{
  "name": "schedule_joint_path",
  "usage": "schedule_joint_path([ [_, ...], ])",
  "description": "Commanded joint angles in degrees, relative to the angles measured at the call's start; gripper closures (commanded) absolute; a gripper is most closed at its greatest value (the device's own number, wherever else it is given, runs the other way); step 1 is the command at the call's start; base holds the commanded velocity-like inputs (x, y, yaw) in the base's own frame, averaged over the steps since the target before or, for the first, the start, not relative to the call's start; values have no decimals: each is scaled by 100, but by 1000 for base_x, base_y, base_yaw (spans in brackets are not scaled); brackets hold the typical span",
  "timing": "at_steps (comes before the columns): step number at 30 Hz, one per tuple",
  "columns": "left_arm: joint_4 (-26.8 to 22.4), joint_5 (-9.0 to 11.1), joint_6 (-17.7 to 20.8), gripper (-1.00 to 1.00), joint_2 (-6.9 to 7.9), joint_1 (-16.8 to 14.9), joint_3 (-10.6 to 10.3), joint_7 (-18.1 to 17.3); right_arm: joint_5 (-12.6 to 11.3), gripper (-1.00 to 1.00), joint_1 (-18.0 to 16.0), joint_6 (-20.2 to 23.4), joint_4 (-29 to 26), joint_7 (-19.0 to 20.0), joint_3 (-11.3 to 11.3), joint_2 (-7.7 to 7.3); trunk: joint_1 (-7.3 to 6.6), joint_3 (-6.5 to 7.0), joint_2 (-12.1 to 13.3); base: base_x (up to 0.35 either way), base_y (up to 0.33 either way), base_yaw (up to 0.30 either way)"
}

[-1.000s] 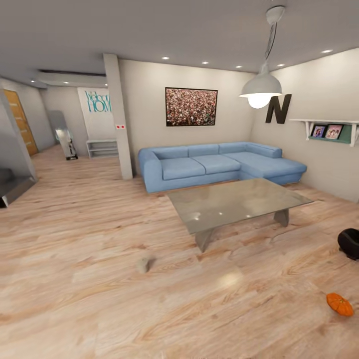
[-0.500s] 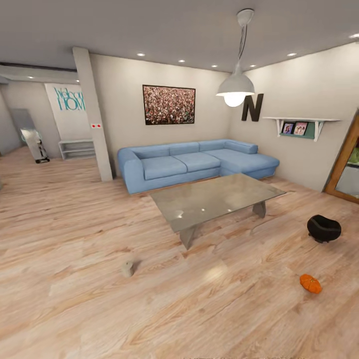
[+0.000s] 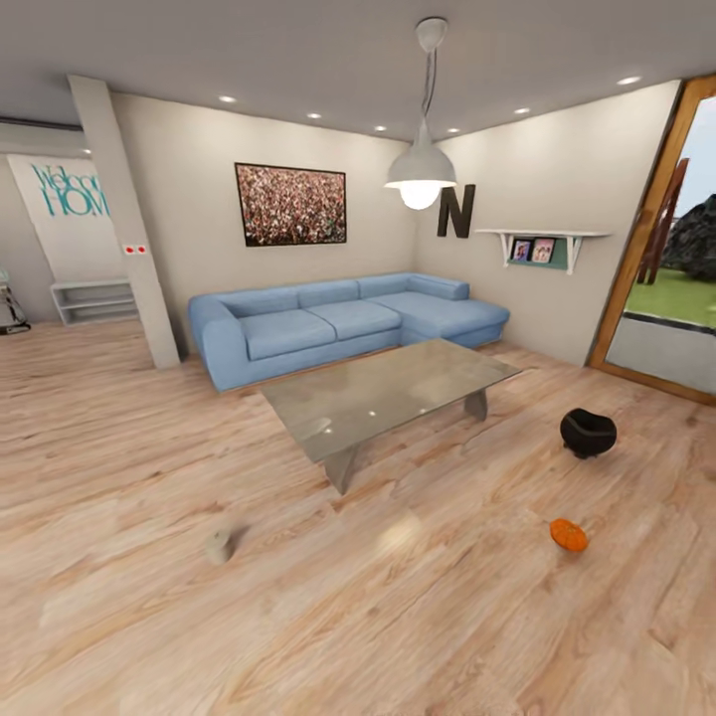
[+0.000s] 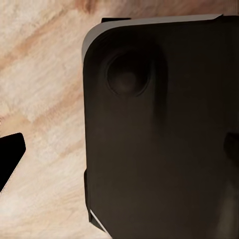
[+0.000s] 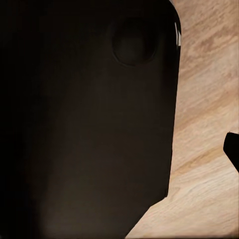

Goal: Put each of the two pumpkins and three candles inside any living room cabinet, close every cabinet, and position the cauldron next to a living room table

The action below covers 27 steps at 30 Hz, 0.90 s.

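Note:
In the head view an orange pumpkin (image 3: 569, 535) lies on the wood floor at the right. The black cauldron (image 3: 588, 433) stands on the floor beyond it, roughly a metre right of the grey glossy coffee table (image 3: 388, 393). A small grey candle (image 3: 218, 545) sits on the floor at the left front, blurred. Each wrist view looks down past a dark robot panel (image 4: 159, 134) (image 5: 89, 119) at bare floor. One black fingertip (image 4: 10, 154) pokes in at the left wrist view's edge, and another fingertip (image 5: 233, 152) at the right wrist view's edge. Neither shows how its jaws stand.
A blue corner sofa (image 3: 338, 323) stands behind the table under a white pendant lamp (image 3: 421, 179). A square pillar (image 3: 124, 229) rises at the left. A wood-framed glass door (image 3: 661, 288) to a garden is on the right. Wide floor lies between me and the table.
The head view has swung to the right, so sofa, table, cauldron, pumpkin and candle all slid left in the picture. The glass door came into view. Nothing itself moved.

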Motion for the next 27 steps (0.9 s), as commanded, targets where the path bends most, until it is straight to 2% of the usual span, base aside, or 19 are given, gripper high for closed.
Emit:
schedule_joint_path([
  [1, 4, -2, -20, -100, 0, -2, 4, -1, 0, -100, -1, -15, -1, 1, -6, 1, 0, -9, -3, 0, 0, -266],
  [27, 5, -8, -20, -100, 1, -2, 6, -1, 0, -100, -1, -15, -1, 2, 9, 11, 0, -120, -3, 0, 0, -261],
])
